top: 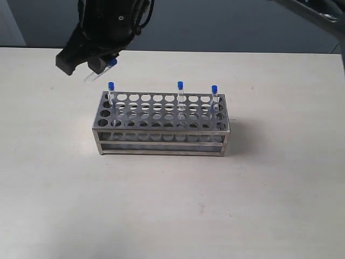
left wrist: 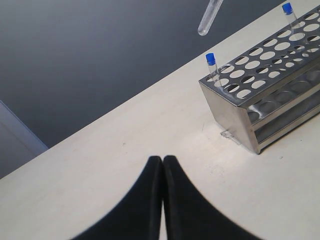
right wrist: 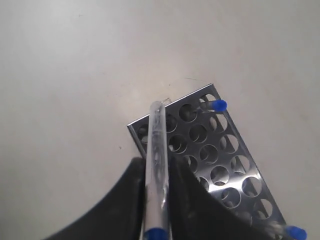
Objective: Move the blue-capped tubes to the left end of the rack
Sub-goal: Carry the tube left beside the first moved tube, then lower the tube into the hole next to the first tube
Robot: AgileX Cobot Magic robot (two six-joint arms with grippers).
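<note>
Two fingers of the left gripper (left wrist: pixel 162 160) lie pressed together, nothing between them, over bare table (left wrist: pixel 100 165) short of the left end of the rack (left wrist: pixel 230 112). The rack sits mid-table, and three blue-capped tubes (top: pixel 180 89) stand upright in its far row: one at the left end, one right of middle, one near the right end. Beyond and above the left end, the right gripper (right wrist: pixel 157 167) pinches a fourth tube (top: pixel 92 77) near its cap — tilted, in the air, clear of the rack.
</note>
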